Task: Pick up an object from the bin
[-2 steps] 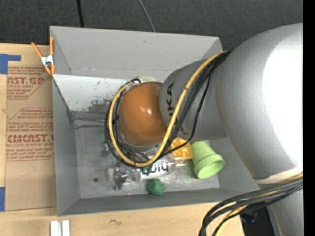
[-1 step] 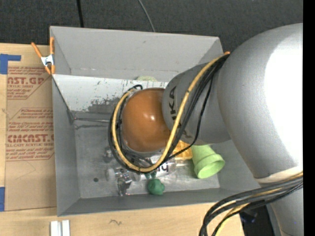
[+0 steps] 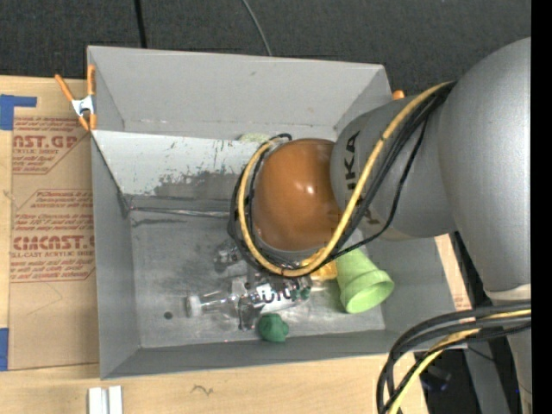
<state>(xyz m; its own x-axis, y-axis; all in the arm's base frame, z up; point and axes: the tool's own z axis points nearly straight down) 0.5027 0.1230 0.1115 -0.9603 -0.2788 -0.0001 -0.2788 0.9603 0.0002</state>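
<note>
My gripper (image 3: 266,293) hangs low under the orange cover, near the bin's front wall, right of the middle. A small dark green lump (image 3: 274,328) lies just in front of it, against the front wall. A clear, glassy little object (image 3: 205,303) lies on the floor just to its left. To its right, a light green cup-shaped thing (image 3: 362,284) lies tipped on its side. A bit of yellow (image 3: 325,271) peeks out between that cup and the cover.
The arm and its orange cover hide the middle and right of the bin. Small clear bits (image 3: 226,257) lie left of the cover. The floor on the left and the sloped back wall are bare grey metal.
</note>
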